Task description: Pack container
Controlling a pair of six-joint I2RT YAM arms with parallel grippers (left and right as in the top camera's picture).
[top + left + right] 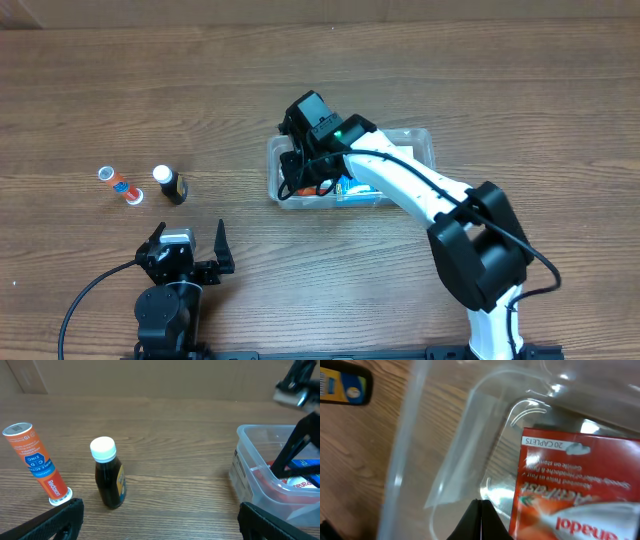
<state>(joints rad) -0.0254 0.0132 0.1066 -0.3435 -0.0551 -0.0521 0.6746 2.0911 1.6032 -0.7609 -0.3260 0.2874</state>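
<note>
The clear plastic container (420, 140) sits at the table's centre; it also shows in the left wrist view (260, 442) and the right wrist view (465, 435). A red Panadol box (570, 485) and a blue box (358, 187) lie inside. My right gripper (481, 522) is shut and empty, reaching down inside the container's left end (300, 175) beside the red box. My left gripper (160, 517) is open and empty, near the front edge (190, 260). A dark bottle with a white cap (109, 474) and an orange tube (37, 460) stand ahead of it on the table.
The dark bottle (170, 185) and orange tube (120, 185) stand at the left, apart from the container. A black and yellow item (345, 385) shows on the wood outside the container's wall.
</note>
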